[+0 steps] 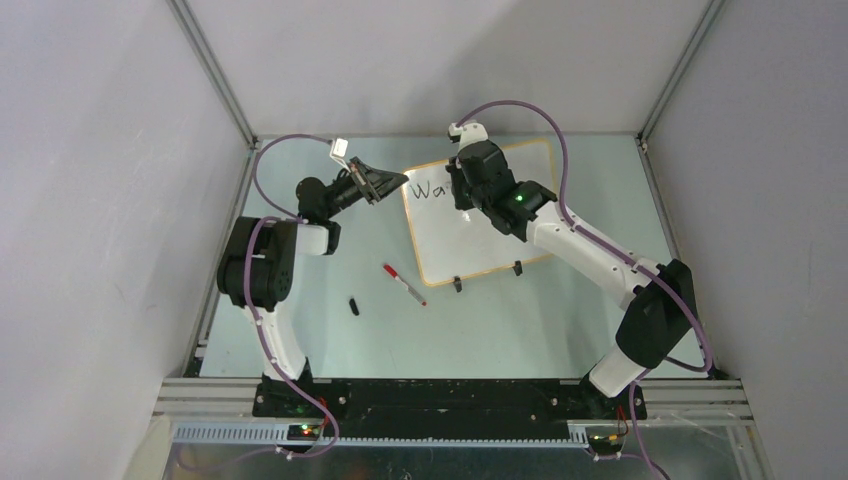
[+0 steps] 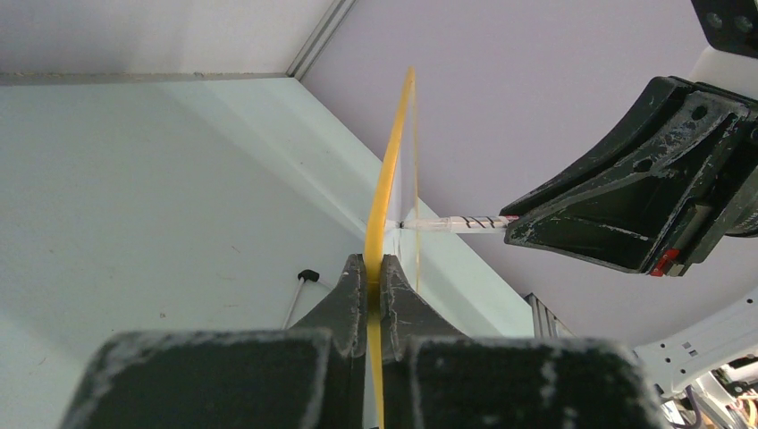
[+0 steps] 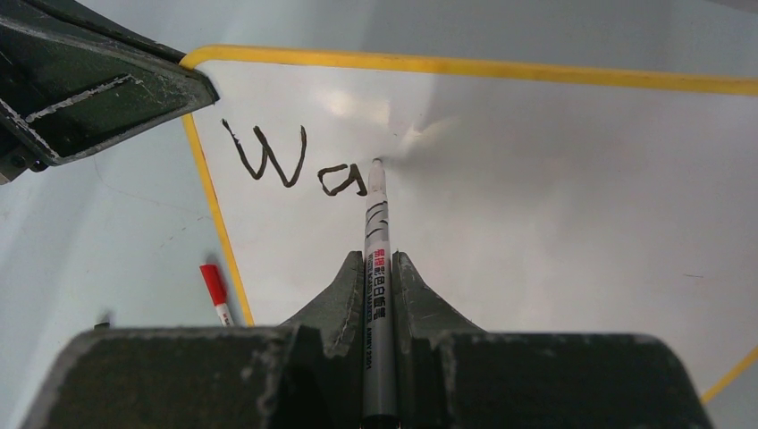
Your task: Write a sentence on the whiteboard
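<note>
The whiteboard (image 1: 495,245) lies tilted on the table, its yellow frame edge-on in the left wrist view (image 2: 390,179). My left gripper (image 1: 388,184) (image 2: 374,264) is shut on the board's left frame edge near the far corner. My right gripper (image 1: 468,196) (image 3: 379,261) is shut on a grey marker (image 3: 378,241), seen from the side in the left wrist view (image 2: 458,223). The marker's tip touches the board (image 3: 554,179) just right of the black letters "Wa" (image 3: 290,165) (image 1: 432,189), the only part of the sentence that shows.
A red-capped marker (image 1: 404,284) (image 3: 214,290) lies on the table near the board's left edge. A small black cap (image 1: 354,306) sits to its left. Two black clip feet (image 1: 457,284) stick out from the board's near edge. Grey walls enclose the table.
</note>
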Tool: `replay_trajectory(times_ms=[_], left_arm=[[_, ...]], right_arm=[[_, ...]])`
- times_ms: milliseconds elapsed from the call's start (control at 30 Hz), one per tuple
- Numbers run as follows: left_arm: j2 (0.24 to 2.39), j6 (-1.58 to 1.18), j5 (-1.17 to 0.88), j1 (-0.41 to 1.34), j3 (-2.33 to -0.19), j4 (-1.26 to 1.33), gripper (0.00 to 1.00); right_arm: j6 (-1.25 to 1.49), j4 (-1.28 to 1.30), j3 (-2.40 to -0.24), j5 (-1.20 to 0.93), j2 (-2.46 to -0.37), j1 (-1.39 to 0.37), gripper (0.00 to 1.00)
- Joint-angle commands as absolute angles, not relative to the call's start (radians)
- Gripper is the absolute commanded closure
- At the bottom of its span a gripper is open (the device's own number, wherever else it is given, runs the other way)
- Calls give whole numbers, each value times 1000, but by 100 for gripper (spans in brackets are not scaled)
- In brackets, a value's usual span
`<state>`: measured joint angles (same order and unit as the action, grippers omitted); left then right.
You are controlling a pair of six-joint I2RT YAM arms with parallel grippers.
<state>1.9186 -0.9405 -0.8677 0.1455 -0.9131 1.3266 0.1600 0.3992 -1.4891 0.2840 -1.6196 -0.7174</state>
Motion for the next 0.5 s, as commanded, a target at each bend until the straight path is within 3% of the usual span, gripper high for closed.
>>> replay_trajectory(times_ms=[0, 467], left_arm=[[1895, -870, -899, 153, -926, 1325, 100], [1894, -868, -899, 154, -926, 1323, 100]], right_arm=[[157, 397, -1504, 305, -1615, -717, 100], [161, 416, -1465, 316, -1590, -729, 100]])
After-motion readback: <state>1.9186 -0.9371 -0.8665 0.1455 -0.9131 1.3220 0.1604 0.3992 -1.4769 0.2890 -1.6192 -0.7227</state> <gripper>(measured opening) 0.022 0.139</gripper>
